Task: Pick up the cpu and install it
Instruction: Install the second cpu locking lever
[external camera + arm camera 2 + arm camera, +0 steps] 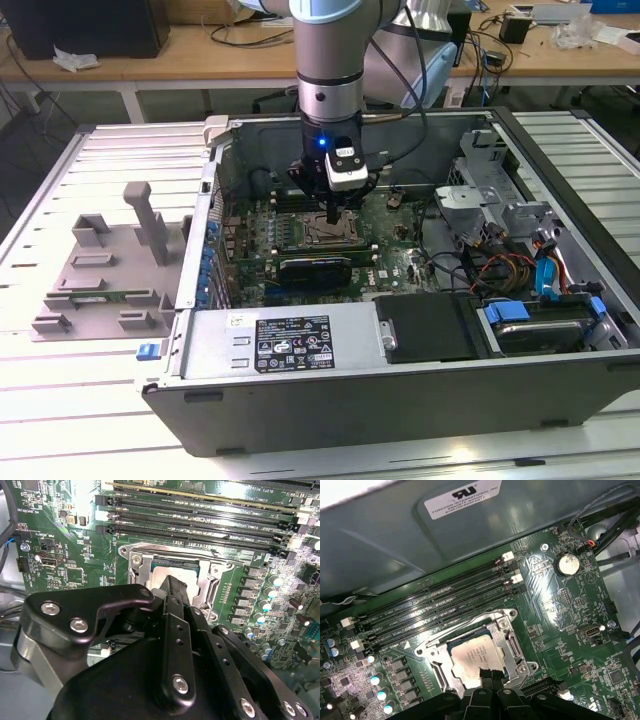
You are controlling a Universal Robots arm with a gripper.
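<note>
My arm reaches down into the open computer case, over the green motherboard. The cpu lies in the socket frame. My gripper seems drawn together, fingertips just above the chip.

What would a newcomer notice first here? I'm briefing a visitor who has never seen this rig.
The arm reaching down into the open computer case, its pincer over the middle of the green motherboard. In both wrist views the silver cpu lies inside the metal socket frame, with the pincer's tip at its edge.
</note>
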